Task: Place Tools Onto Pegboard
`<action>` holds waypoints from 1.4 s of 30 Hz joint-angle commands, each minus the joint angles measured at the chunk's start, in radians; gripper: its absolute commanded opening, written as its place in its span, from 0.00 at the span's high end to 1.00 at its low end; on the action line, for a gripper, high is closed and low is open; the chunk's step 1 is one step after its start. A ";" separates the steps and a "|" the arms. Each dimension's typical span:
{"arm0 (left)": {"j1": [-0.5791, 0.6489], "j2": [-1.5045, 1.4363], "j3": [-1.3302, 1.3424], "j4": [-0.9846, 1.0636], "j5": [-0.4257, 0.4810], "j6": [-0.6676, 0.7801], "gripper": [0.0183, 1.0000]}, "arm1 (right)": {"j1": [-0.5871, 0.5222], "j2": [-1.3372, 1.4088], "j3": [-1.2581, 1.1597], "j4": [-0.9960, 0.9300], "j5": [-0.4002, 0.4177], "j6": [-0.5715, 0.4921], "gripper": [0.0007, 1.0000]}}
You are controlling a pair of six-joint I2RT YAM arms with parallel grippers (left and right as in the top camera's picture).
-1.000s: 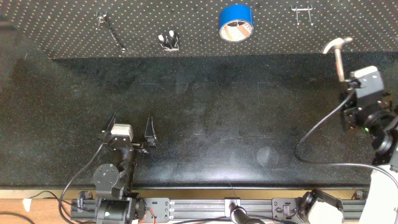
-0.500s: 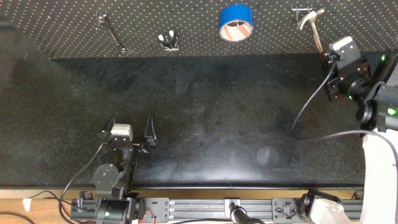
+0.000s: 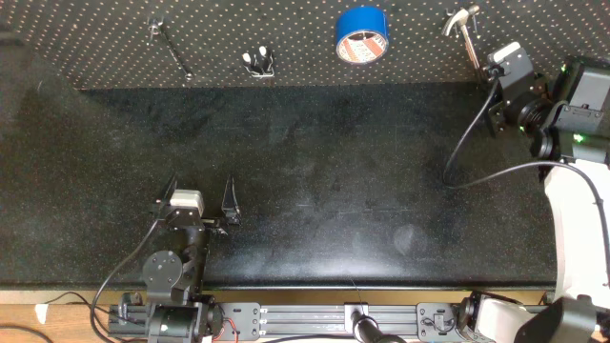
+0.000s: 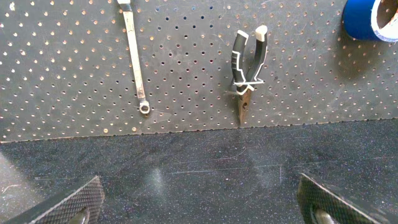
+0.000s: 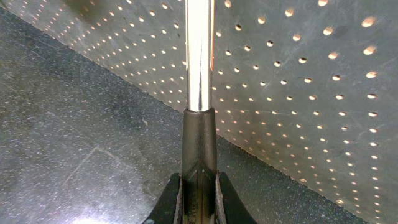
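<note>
Resting low at the left of the dark counter [image 3: 334, 171], the left gripper [image 3: 201, 192] has its fingers spread wide and holds nothing. Behind the counter stands a pegboard [image 3: 95, 38]. On it, from left to right, hang a slim wrench [image 3: 172, 50], a pair of pliers [image 3: 257, 63] and a roll of blue tape [image 3: 362, 35]. Just right of the tape is the hammer [image 3: 465, 33], its head up against the pegboard. Whether it has caught a hook cannot be told. At the far right, the right gripper [image 5: 199, 199] has its fingers closed on the hammer's dark grip, just below where the bare metal shaft begins.

The hammer looks rigid and probably top-heavy, so its head would tend to swing or tip. The polished shaft is likely slippery. The rubbery grip seems the sound place to hold, high up near the shaft as now, keeping the weight close to the fingers.
</note>
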 commanded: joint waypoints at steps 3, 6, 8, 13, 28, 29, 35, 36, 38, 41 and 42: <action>-0.005 -0.008 -0.002 -0.007 -0.008 0.013 0.00 | 0.005 0.083 0.006 0.084 -0.023 0.018 0.92; -0.005 -0.008 -0.002 -0.007 -0.008 0.013 0.00 | 0.005 0.083 0.006 0.095 -0.023 0.018 0.92; -0.005 -0.008 -0.002 -0.007 -0.008 0.013 0.00 | 0.005 0.084 0.006 0.104 -0.023 0.018 0.48; -0.005 -0.008 -0.002 -0.007 -0.008 0.013 0.00 | 0.005 0.084 0.006 0.104 -0.023 0.018 0.02; -0.005 -0.008 -0.002 -0.007 -0.008 0.013 0.00 | 0.163 -0.262 -0.328 0.300 0.240 0.332 0.02; -0.005 -0.008 -0.002 -0.007 -0.008 0.013 0.00 | 0.189 -0.336 -0.425 0.394 0.251 0.344 0.02; -0.005 -0.008 -0.002 -0.007 -0.008 0.013 0.00 | 0.241 -0.811 -0.946 0.805 0.322 0.494 0.03; -0.005 -0.008 -0.002 -0.007 -0.008 0.013 0.00 | 0.253 -0.870 -0.986 0.804 0.322 0.494 0.02; -0.005 -0.008 -0.002 -0.007 -0.008 0.013 0.00 | 0.270 -0.965 -1.036 0.777 0.322 0.493 0.02; -0.005 -0.008 -0.002 -0.007 -0.008 0.013 0.01 | 0.309 -1.112 -1.036 0.628 0.332 0.485 0.02; -0.005 -0.008 -0.002 -0.007 -0.008 0.013 0.00 | 0.323 -1.173 -1.036 0.555 0.354 0.485 0.02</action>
